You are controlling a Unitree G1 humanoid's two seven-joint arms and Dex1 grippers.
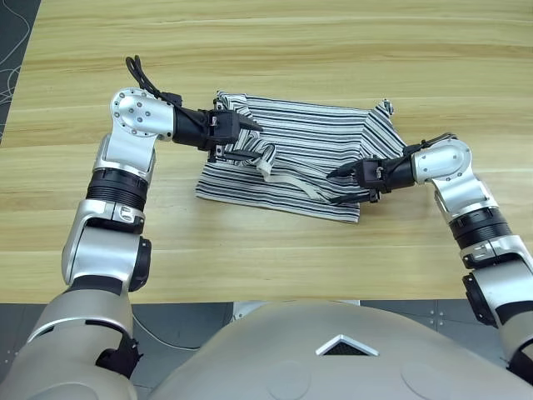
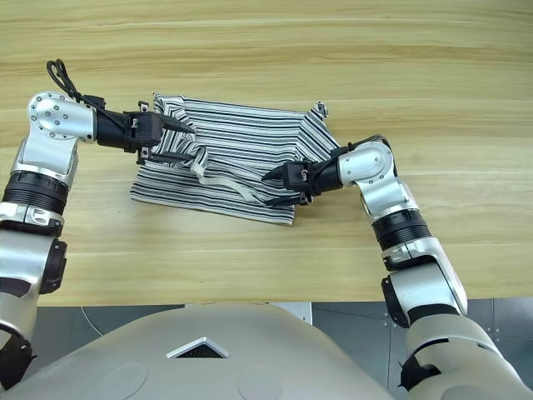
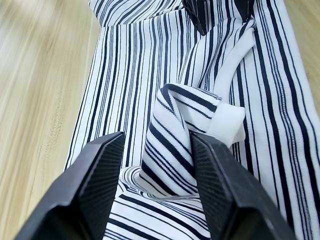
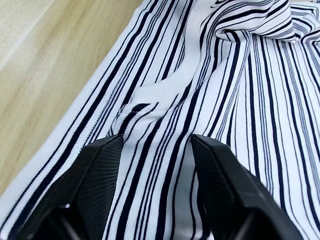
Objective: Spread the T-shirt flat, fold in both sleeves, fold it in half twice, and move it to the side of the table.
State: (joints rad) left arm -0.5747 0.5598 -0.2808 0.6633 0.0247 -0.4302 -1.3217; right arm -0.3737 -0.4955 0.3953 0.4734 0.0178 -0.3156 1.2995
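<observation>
A black-and-white striped T-shirt (image 1: 308, 137) lies partly folded in the middle of the wooden table (image 1: 275, 50), its white collar band (image 1: 268, 162) curling on top. My left gripper (image 1: 250, 140) sits low over the shirt's left side. It is open, and a raised fold of striped cloth (image 3: 170, 130) stands between its fingers. My right gripper (image 1: 340, 187) rests at the shirt's near right corner. It is also open, straddling rumpled cloth (image 4: 156, 139). Its dark fingertips (image 3: 200, 15) show far off in the left wrist view.
Bare wood surrounds the shirt on all sides, with wide room behind it and to the right. The table's front edge (image 1: 250, 298) runs close to me. The left edge (image 1: 21, 75) borders dark floor.
</observation>
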